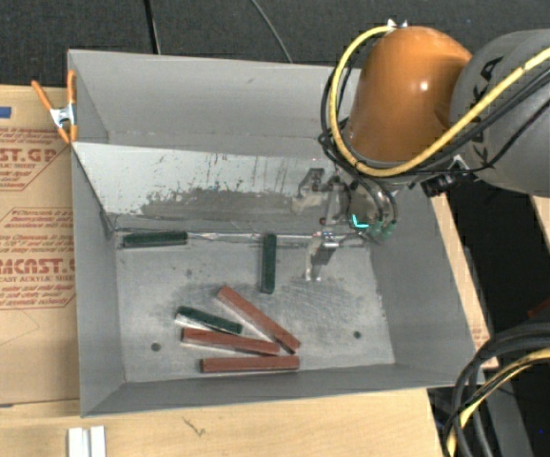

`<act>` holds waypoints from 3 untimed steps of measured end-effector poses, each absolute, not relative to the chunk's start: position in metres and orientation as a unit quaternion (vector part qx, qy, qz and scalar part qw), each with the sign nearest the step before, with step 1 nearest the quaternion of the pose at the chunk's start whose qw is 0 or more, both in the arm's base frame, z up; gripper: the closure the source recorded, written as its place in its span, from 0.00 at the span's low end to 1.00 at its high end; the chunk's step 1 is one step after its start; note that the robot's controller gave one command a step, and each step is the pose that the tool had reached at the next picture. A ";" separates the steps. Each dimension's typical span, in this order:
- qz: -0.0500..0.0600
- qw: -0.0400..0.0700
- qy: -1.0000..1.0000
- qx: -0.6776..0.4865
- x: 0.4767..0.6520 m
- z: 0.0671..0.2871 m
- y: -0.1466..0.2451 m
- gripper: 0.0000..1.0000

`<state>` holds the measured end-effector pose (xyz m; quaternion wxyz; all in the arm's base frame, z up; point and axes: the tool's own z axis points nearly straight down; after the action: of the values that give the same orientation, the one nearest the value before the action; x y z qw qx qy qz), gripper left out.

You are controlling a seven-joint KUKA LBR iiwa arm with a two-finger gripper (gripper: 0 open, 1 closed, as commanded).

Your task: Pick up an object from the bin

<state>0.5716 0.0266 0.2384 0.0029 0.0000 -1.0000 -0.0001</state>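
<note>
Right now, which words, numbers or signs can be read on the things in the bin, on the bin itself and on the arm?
Sticks: no text.
Bin: no text.
Arm: dark letters beside the yellow cable, too unclear to read.

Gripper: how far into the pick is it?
Done: the gripper is down in the bin, just right of the middle dark green stick. In hand: nothing seen lifted; the reddish-brown sticks lie on the floor. Left: grasp one and lift it.
</note>
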 end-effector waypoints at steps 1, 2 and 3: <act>0.000 -0.001 -1.000 0.000 0.573 0.243 0.027 0.00; 0.000 -0.003 -0.998 0.055 0.579 0.210 0.028 0.00; 0.000 -0.004 -0.993 0.120 0.578 0.151 0.043 0.00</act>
<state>0.5776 0.0435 0.1513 -0.0035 0.1196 -0.9928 0.0002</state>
